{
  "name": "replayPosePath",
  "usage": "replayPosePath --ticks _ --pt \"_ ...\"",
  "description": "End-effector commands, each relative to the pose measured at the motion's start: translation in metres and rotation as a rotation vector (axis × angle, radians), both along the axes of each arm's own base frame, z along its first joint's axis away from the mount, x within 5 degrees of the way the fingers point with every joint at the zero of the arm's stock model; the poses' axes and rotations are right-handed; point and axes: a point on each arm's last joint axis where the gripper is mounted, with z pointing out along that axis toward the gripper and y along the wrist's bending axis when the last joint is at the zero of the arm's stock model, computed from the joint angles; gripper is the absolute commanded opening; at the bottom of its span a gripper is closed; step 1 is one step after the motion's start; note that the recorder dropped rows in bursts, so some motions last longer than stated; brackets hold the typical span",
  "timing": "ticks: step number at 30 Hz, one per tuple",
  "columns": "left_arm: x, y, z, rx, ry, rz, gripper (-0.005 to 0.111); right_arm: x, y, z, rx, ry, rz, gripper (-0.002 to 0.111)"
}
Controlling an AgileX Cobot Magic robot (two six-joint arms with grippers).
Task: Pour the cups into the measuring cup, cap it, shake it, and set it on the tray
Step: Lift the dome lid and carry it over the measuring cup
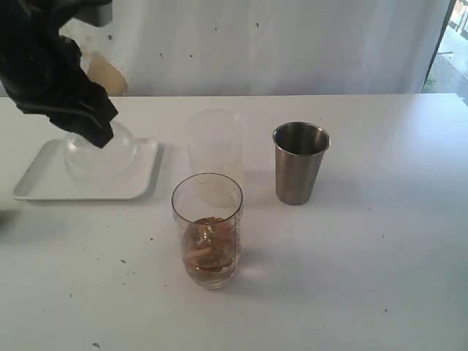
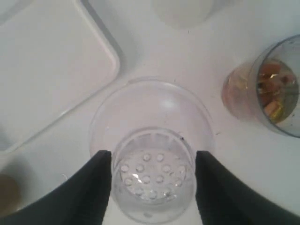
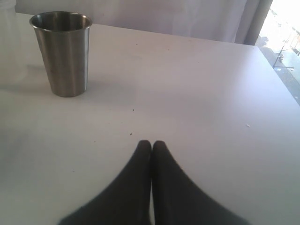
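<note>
The measuring cup (image 1: 208, 230) stands uncapped at the table's front centre with brownish pieces and liquid in its bottom; in the left wrist view the measuring cup (image 2: 276, 93) is off to one side. A steel tumbler (image 1: 300, 162) stands upright to its back right, and the same tumbler (image 3: 63, 54) shows in the right wrist view. My left gripper (image 1: 96, 133) is shut on a clear domed lid (image 2: 152, 180) with a perforated strainer, held at the right part of the white tray (image 1: 36, 186). My right gripper (image 3: 151, 143) is shut and empty, low over bare table.
A frosted translucent cup (image 1: 214, 150) stands just behind the measuring cup. A tan shape (image 1: 110, 77) is partly hidden behind the left arm at the back left. The table's back edge meets a white curtain.
</note>
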Motion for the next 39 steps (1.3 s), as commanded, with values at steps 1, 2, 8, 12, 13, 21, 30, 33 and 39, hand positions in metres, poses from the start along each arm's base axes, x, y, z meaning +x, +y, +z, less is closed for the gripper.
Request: replayPosePath --ticks 1,2,8,12,13,21,30,33,39 --pt "-0.01 -0.003 0.022 -0.099 -0.024 0.019 0.0 0.0 0.0 -0.001 0.003 -0.006 -0.003 0.0" --pt "-0.012 -0.006 0.024 -0.143 -0.003 0.017 0.0 0.0 0.0 -0.001 0.003 -0.006 -0.003 0.0" --pt "-0.031 -0.038 0.024 -0.195 0.034 -0.112 0.0 0.0 0.0 -0.001 0.011 -0.006 -0.005 0.0" --pt "-0.037 -0.059 0.014 -0.127 0.037 -0.176 0.0 0.0 0.0 -0.001 0.04 -0.009 -0.013 0.0" --pt "-0.038 -0.062 0.01 -0.11 0.04 -0.185 0.0 0.0 0.0 -0.001 0.04 -0.009 -0.013 0.0" --pt "-0.022 -0.073 0.003 -0.066 0.027 -0.183 0.0 0.0 0.0 -0.001 0.04 -0.009 -0.013 0.0" --pt "-0.015 -0.088 0.006 -0.142 0.056 -0.188 0.0 0.0 0.0 -0.001 0.04 -0.009 -0.013 0.0" --pt "-0.015 -0.094 0.001 -0.147 0.078 -0.198 0.0 0.0 0.0 -0.001 0.04 -0.009 -0.013 0.0" --pt "-0.02 -0.099 0.001 -0.14 0.076 -0.227 0.0 0.0 0.0 -0.001 0.04 -0.009 -0.013 0.0"
